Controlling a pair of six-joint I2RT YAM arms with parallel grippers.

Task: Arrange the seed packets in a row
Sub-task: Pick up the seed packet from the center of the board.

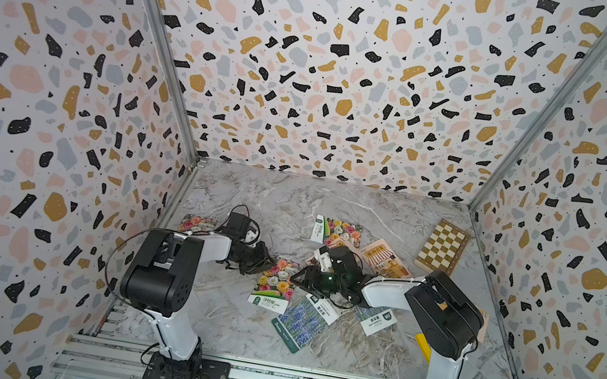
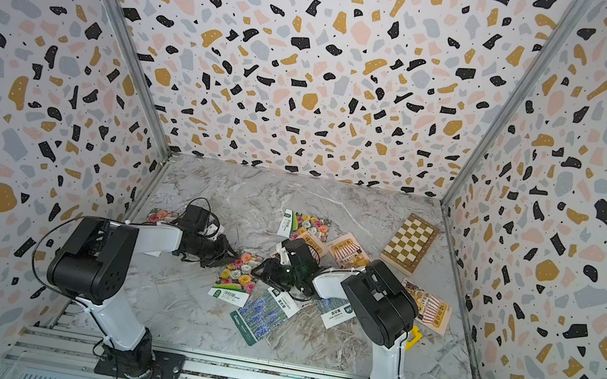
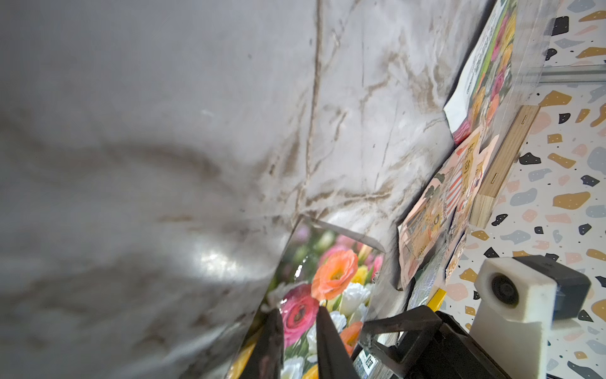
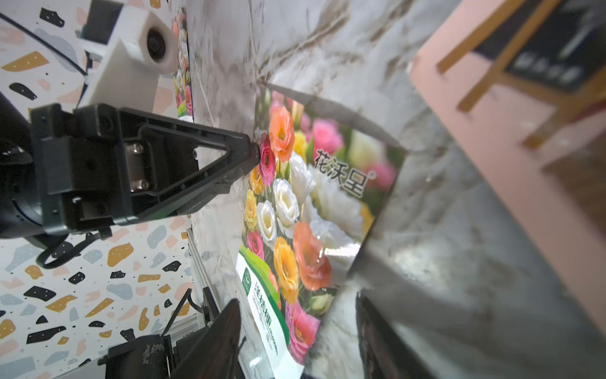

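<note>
We see the left pincer, barely parted, touching a flower seed packet, and the right pincer open, empty, beside it.

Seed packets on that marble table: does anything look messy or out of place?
Yes. The seed packets lie scattered at different angles, not in a row. A lavender packet sits askew near the front, and the far flower packet and an awning packet overlap.

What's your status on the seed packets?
Left gripper narrowly open, tips on glossy multicoloured-flower packet. Right gripper open over its label end. Packets scattered, no row. Purple lavender packet adjacent.
</note>
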